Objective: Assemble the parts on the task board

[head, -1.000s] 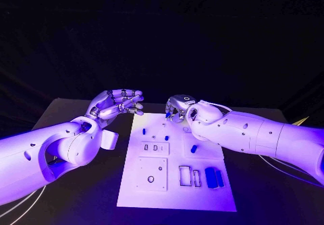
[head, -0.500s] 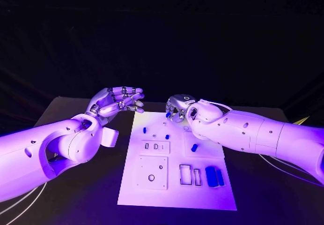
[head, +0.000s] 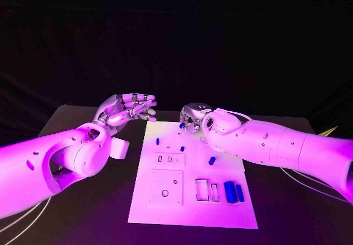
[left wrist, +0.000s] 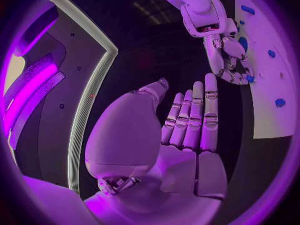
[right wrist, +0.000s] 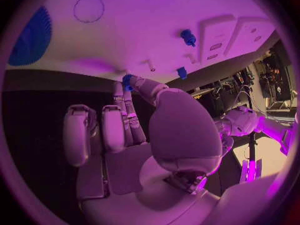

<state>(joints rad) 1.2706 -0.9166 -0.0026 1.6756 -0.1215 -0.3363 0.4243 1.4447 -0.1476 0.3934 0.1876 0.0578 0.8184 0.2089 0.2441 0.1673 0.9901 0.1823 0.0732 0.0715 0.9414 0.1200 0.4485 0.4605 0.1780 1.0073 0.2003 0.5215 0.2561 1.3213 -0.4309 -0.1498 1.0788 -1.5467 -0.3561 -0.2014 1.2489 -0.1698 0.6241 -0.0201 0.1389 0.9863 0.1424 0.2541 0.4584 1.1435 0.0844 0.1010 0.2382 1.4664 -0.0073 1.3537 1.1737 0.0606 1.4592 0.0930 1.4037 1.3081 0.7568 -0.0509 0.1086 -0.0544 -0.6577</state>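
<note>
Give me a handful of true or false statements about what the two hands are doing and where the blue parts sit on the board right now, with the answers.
1. The right hand pinches a small blue part. True.
2. The left hand holds a blue part. False: it holds nothing, its fingers apart beside the task board.
3. Two long blue parts lie side by side near the board's front right. True.
4. The right hand hangs over the board's near edge. False: it is at the far end.
</note>
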